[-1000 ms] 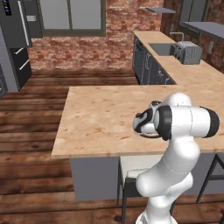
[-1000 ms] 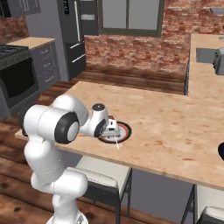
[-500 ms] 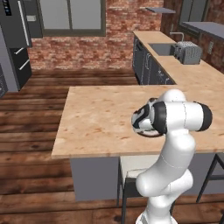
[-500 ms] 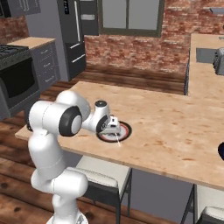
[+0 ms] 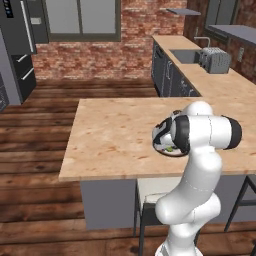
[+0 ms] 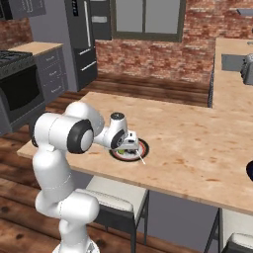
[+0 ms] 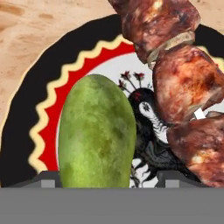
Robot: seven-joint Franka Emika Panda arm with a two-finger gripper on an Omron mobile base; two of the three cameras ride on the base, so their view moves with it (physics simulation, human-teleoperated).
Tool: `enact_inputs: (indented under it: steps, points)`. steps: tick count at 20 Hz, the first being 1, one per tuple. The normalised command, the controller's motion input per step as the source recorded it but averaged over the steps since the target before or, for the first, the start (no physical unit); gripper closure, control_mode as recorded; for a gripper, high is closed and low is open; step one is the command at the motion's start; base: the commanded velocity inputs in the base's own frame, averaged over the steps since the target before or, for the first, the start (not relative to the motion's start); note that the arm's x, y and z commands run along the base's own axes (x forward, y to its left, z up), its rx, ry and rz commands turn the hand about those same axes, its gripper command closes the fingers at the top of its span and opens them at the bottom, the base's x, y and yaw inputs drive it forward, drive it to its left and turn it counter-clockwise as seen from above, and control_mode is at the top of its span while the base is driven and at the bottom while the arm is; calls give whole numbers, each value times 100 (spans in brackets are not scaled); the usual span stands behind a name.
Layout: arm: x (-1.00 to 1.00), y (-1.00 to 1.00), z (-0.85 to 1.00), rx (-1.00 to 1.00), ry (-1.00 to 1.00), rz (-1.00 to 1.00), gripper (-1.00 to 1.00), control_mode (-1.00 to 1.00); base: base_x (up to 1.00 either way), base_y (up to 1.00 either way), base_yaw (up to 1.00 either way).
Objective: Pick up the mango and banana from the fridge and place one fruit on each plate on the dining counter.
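Speckled wood dining counter [image 5: 115,130], brick walls, fingers [image 7: 49,178] spread beside mango [image 7: 96,135] on plate [image 7: 26,118]

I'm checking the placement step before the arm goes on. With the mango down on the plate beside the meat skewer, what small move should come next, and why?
Probably a short straight lift of the gripper off the plate. The mango lies on the plate's patterned centre beside the meat skewer, and the finger tips stand apart on either side of it, so backing straight away should avoid nudging it.
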Motion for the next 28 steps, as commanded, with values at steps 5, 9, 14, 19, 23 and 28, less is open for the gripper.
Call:
enact_inputs:
  steps: [5,9,14,19,23,28]
  points:
    - [-9,6,11,0,0,0,-100,-100,0,0,0]
    - [-32,3,48,0,-1,0,-100,-100,0,0,0]
    - [-56,4,91,-2,-11,0,-100,-100,0,0,0]
    - [-80,1,89,0,-2,-3,-100,-100,0,0,0]
    - [-100,0,61,2,0,-9,-100,-100,0,0,0]
    - [-100,2,49,6,-15,-6,-100,-100,0,0,0]
